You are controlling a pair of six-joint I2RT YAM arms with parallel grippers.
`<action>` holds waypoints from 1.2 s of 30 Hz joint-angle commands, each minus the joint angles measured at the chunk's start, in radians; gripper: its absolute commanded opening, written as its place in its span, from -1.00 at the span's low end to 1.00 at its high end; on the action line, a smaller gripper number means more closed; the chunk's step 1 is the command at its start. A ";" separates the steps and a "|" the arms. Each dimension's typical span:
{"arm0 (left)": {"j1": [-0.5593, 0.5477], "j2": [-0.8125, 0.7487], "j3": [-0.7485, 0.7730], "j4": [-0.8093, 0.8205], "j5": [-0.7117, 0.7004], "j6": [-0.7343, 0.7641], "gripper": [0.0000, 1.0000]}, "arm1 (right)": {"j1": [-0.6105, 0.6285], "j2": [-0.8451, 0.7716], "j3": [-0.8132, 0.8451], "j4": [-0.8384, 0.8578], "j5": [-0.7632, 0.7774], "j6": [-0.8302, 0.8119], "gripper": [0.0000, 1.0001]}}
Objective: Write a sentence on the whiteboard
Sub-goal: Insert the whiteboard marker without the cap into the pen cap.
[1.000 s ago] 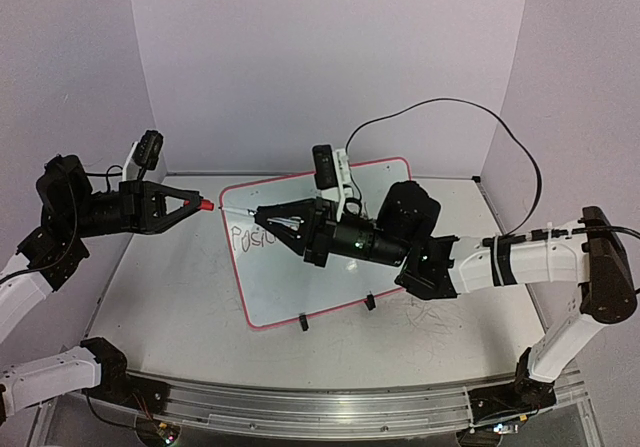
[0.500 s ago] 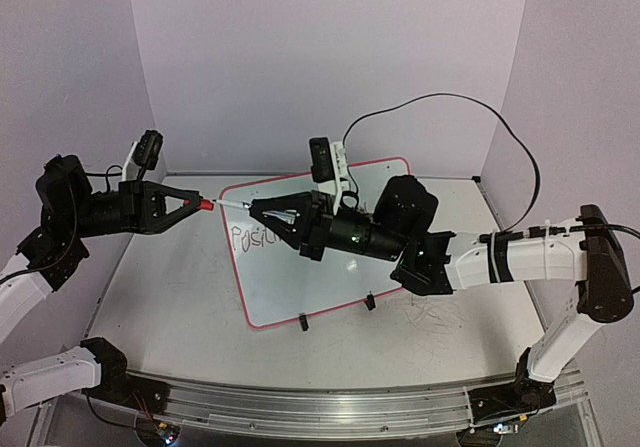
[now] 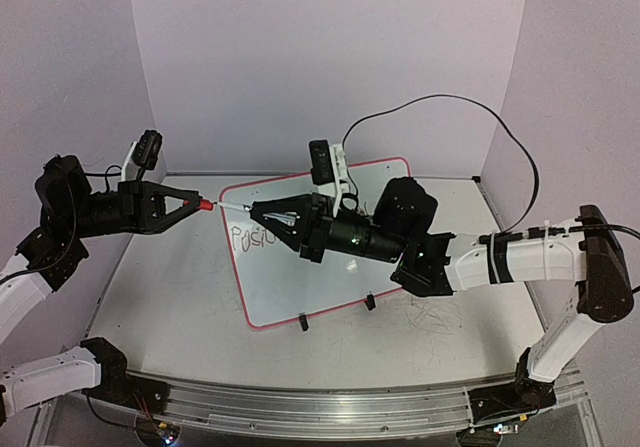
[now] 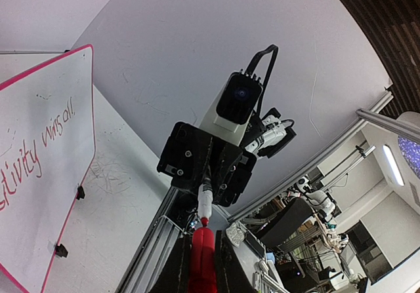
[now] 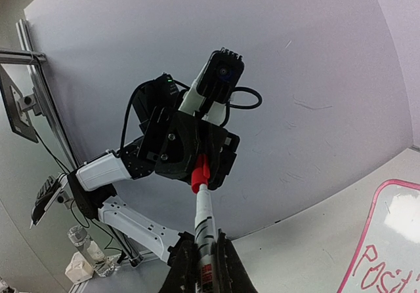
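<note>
- Risk: we judge the marker (image 3: 230,209) tip may miss the red cap (image 3: 203,205) if arms misalign. Side load could slip either grip or drop marker onto whiteboard (image 3: 300,287), smearing sentence (image 3: 250,237).
- Left gripper (image 3: 190,205): pinched on cap, left of board.
- Right gripper (image 3: 258,214): clamped on marker, over board's far-left corner.
- We count:
  - one whiteboard, flat between arms
  - one sentence, single line from board's left edge, partly hidden under right arm
  - one marker
  - one cap
  - two grippers
</note>
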 commanded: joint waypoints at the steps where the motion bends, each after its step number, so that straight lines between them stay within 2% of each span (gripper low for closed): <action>1: -0.002 -0.015 0.013 0.047 0.000 -0.008 -1.00 | 0.012 -0.001 0.016 0.041 -0.010 0.006 -1.00; 21: -0.002 -0.026 0.017 0.047 0.009 -0.015 -1.00 | 0.015 0.043 0.059 0.035 -0.008 0.015 -1.00; 36: -0.002 -0.011 0.007 0.048 0.016 -0.011 -1.00 | 0.027 0.113 0.177 -0.023 -0.024 -0.002 -1.00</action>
